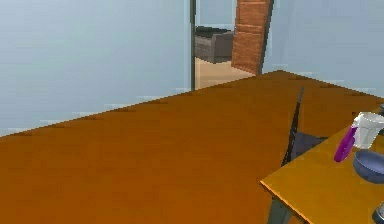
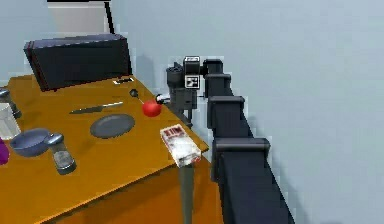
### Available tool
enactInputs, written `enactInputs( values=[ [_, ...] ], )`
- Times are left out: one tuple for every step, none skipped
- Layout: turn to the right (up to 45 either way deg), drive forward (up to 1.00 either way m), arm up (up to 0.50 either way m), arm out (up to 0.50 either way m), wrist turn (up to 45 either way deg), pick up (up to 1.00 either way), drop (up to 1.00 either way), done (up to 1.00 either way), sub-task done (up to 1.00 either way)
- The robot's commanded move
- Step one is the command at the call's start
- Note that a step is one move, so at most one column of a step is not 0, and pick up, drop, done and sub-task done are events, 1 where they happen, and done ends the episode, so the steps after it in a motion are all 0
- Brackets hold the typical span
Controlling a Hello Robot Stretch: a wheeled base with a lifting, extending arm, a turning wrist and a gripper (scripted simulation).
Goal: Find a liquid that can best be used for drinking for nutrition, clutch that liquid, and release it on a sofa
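1. The dark square-section arm (image 2: 235,140) is seen rising from the bottom edge of the arm side view. It ends at two small white marker squares (image 2: 191,75).
2. The dark two-finger gripper (image 2: 170,96) is placed at the right edge of the orange-brown wooden table (image 2: 120,165), near a small red round object (image 2: 151,109).
3. The width of the fingers cannot be told. Nor can it be told whether anything is held, since objects lie on the table at and behind the gripper.
4. A white oblong carton-like package with a red end (image 2: 181,146) is laid flat at the table's near corner, on the near side of the red object. Whether it is the drink cannot be confirmed.
5. A flat grey round plate (image 2: 112,126), a slim dark utensil (image 2: 97,108), a blue-grey bowl (image 2: 32,142) and a small clear glass (image 2: 63,159) are spread across the table. A large dark box (image 2: 78,58) is set at its far end.
6. In the forward view, a white cup-like vessel (image 1: 368,125) and a purple object (image 1: 344,147) are seen on the table's corner. A dark chair (image 1: 297,135) is placed beside the table.
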Motion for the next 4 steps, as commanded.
enactInputs(
  values=[
    [0.0,0.0,-0.26,0.0,0.0,0.0,0.0,0.0,0.0],
    [0.0,0.0,0.0,0.0,0.0,1.0,0.0,0.0,0.0],
    [0.0,0.0,0.1,0.0,0.0,0.0,0.0,0.0,0.0],
    [0.0,0.0,0.16,0.0,0.0,0.0,0.0,0.0,0.0]
  ],
)
